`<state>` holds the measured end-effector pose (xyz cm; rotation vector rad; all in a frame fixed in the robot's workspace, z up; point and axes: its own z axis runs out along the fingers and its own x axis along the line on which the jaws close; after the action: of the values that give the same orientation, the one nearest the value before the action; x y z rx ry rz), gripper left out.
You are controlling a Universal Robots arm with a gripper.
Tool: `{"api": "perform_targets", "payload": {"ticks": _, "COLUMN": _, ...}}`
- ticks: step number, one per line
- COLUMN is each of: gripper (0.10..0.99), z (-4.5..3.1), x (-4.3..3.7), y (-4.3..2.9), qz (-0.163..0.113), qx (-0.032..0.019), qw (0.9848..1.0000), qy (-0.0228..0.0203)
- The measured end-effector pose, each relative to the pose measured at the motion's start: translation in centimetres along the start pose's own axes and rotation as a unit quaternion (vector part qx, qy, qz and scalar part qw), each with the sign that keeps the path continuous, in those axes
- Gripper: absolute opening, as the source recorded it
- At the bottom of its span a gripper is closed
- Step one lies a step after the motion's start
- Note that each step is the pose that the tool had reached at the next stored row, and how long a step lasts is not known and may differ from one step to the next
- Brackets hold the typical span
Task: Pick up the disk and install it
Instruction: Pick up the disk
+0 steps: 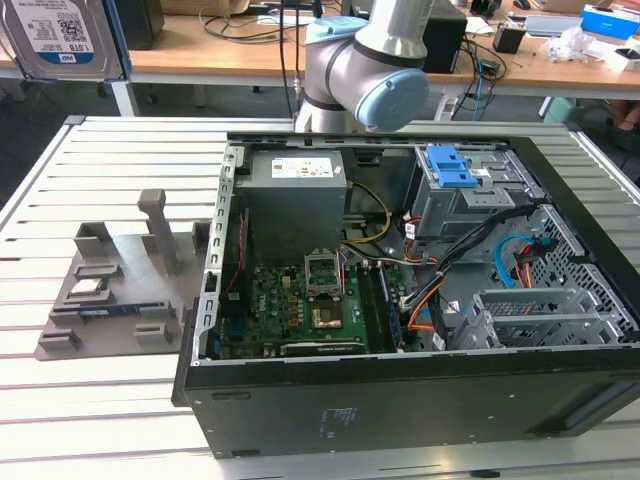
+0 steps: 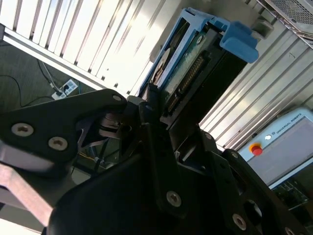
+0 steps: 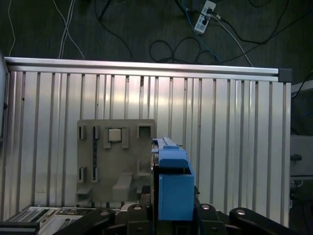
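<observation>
My gripper (image 2: 161,112) is shut on the disk (image 2: 195,68), a silver-grey hard drive in a bright blue plastic frame. Its black fingers (image 2: 146,105) clamp one end, and the drive's connector edge faces the camera in the second wrist view. The disk's blue frame end (image 3: 171,186) rises between the gripper (image 3: 171,211) parts in the first wrist view, high above the slatted table (image 3: 234,127). At the exterior view's top left corner hangs the disk (image 1: 60,40), label showing, well above the table and off to the left of the open computer case (image 1: 400,410).
The case lies on its side with the motherboard (image 1: 300,305), cables and a drive cage with a blue latch (image 1: 447,165) exposed. A grey fixture (image 1: 110,290) sits on the table left of it, also below me as the grey fixture (image 3: 115,156). A teach pendant (image 2: 283,147) lies nearby.
</observation>
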<state>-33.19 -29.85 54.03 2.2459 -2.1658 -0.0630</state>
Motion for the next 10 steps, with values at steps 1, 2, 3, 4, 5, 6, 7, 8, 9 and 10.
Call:
{"api": "perform_targets", "payload": {"ticks": 1, "gripper": 0.365, "z": -0.01, "x": 0.01, "y": -0.27, "qz": 0.0, "qx": -0.0001, "qw": 1.0, "qy": 0.0}}
{"api": "perform_targets", "payload": {"ticks": 2, "gripper": 0.365, "z": -0.02, "x": 0.02, "y": -0.63, "qz": 0.0, "qx": 0.0, "qw": 1.0, "qy": 0.0}}
{"api": "perform_targets", "payload": {"ticks": 3, "gripper": 0.365, "z": -0.05, "x": 0.04, "y": -1.09, "qz": 0.0, "qx": 0.0, "qw": 1.0, "qy": 0.0}}
{"api": "perform_targets", "payload": {"ticks": 4, "gripper": 0.365, "z": -0.07, "x": 0.06, "y": -1.53, "qz": 0.0, "qx": -0.0001, "qw": 1.0, "qy": 0.0}}
{"api": "perform_targets", "payload": {"ticks": 5, "gripper": 0.365, "z": -0.09, "x": 0.08, "y": -2.08, "qz": 0.0, "qx": -0.0002, "qw": 1.0, "qy": 0.0}}
{"api": "perform_targets", "payload": {"ticks": 6, "gripper": 0.365, "z": -0.1, "x": 0.1, "y": -2.59, "qz": 0.0, "qx": -0.0002, "qw": 1.0, "qy": -0.0001}}
{"api": "perform_targets", "payload": {"ticks": 7, "gripper": 0.365, "z": -0.13, "x": 0.11, "y": -3.06, "qz": 0.0, "qx": -0.0003, "qw": 1.0, "qy": 0.0}}
{"api": "perform_targets", "payload": {"ticks": 8, "gripper": 0.365, "z": -0.19, "x": 0.15, "y": -4.3, "qz": 0.0, "qx": -0.0006, "qw": 1.0, "qy": 0.0}}
{"api": "perform_targets", "payload": {"ticks": 9, "gripper": 0.365, "z": -0.2, "x": 0.17, "y": -4.78, "qz": 0.0, "qx": -0.0006, "qw": 1.0, "qy": 0.0}}
{"api": "perform_targets", "payload": {"ticks": 10, "gripper": 0.365, "z": -0.21, "x": 0.16, "y": -5.08, "qz": 0.0, "qx": -0.0005, "qw": 1.0, "qy": -0.0001}}
